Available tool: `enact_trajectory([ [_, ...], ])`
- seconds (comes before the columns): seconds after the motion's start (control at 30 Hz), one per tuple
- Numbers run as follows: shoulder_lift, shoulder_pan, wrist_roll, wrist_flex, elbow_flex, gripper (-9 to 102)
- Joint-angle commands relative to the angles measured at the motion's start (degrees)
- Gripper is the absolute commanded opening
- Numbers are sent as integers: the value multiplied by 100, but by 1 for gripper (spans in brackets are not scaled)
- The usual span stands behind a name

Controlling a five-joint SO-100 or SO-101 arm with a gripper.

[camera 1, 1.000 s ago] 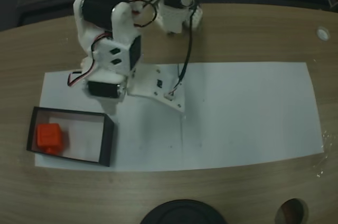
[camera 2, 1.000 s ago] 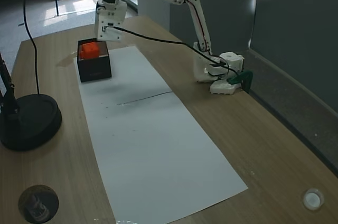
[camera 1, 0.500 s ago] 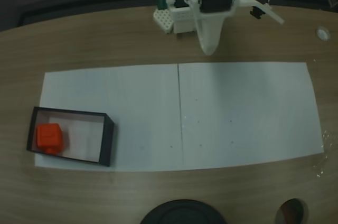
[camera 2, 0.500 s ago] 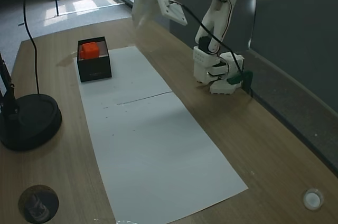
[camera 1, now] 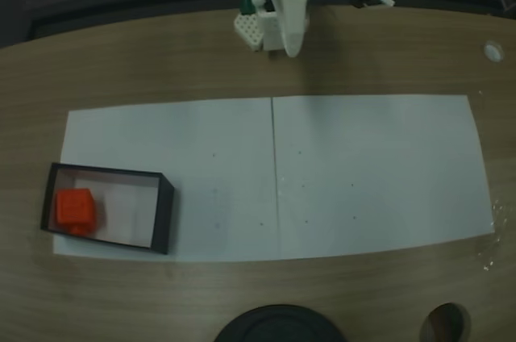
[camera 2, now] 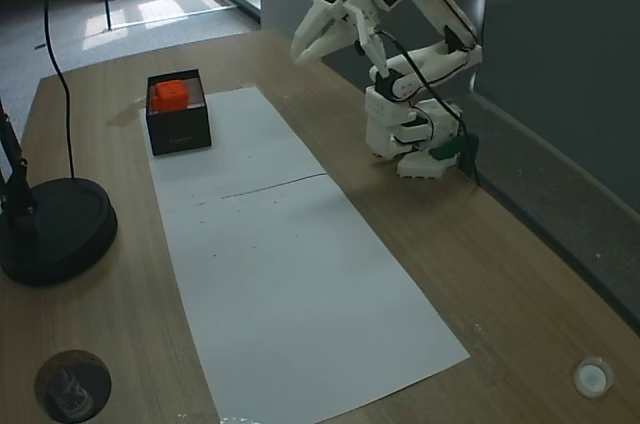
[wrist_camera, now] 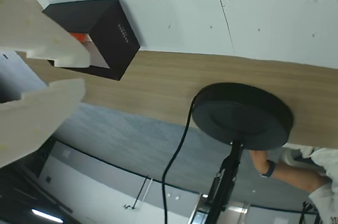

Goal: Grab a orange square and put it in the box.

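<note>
A long white paper sheet (camera 1: 322,173) lies on a wooden table (camera 1: 242,60), most of it bare. At its left end in a fixed view, the black-walled box (camera 1: 165,214) holds the orange square (camera 1: 74,208) against its left wall. The white gripper (camera 2: 308,47) is folded back above the arm's base (camera 2: 405,134), far from the box, jaws closed and holding nothing. A round black stand base (camera 2: 52,229) sits near the table edge.

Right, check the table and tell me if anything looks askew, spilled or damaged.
Nothing stands out. The orange square sits inside the box, toward one end. The box rests upright on the white paper sheet, which lies flat. The gripper is closed and empty, folded back near the arm's base.
</note>
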Motion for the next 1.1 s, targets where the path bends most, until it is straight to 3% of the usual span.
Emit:
enact_trajectory([
  [0.0,571,123,0,-316,387,0],
  [0.47,2672,369,123,-1424,2514,0],
  [0.7,2646,396,1503,-1890,3656,0],
  [0.97,2646,378,483,-1837,5001,0],
  [1.07,2637,352,448,-1433,4896,0],
])
